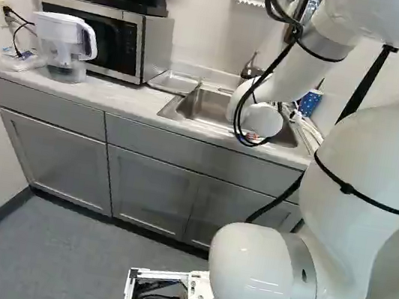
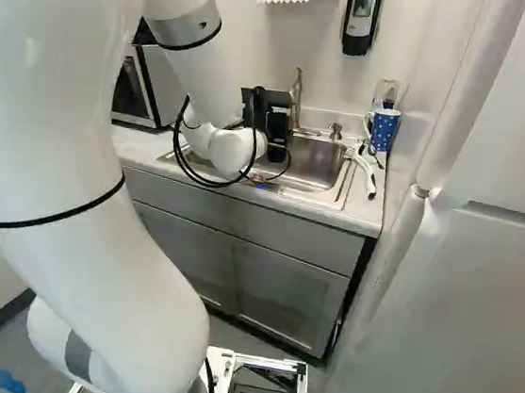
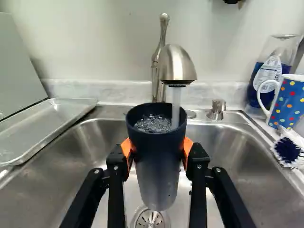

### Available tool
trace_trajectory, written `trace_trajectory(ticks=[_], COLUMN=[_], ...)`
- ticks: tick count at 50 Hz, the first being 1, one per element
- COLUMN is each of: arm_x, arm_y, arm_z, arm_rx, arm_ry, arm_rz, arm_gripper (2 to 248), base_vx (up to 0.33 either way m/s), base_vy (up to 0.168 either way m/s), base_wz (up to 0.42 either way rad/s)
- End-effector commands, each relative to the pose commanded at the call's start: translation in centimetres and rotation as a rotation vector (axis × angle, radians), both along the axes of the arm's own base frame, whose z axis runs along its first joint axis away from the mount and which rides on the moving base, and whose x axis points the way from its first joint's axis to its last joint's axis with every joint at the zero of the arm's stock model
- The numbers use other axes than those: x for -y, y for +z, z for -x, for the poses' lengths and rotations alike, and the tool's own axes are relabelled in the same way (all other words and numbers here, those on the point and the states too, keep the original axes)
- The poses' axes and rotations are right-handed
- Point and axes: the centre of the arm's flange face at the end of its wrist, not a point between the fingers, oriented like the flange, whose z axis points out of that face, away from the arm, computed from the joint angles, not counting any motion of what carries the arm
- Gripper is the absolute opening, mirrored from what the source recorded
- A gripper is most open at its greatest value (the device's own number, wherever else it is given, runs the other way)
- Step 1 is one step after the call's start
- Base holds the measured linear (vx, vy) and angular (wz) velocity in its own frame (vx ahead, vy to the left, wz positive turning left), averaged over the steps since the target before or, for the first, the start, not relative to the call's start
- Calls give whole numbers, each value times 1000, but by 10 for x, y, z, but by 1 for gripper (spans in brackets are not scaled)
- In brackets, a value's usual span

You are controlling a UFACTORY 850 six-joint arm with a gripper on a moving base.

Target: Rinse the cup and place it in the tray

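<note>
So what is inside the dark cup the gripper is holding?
Inside the dark, tapering cup, bubbly water shows below the rim, with a stream falling in from the silver metal faucet. The cup's bottom inside is covered by that water.

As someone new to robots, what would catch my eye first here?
Probably the dark cup, held over the sink between the orange pads of the black pincer, while the faucet pours water into it. Next, the big white arm at the right of the left base view, and the dotted blue mug beside the sink.
</note>
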Motion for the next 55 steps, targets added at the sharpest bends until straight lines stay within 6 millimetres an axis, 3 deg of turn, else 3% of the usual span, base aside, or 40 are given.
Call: trace_trajectory(ticks=[55], arm_x=[-75], arm_y=[45], arm_z=[-5], arm_rx=[43], arm_ry=[165], arm_rz=[1], arm_gripper=[122], base_vx=[0], base_vy=[0], base_wz=[0])
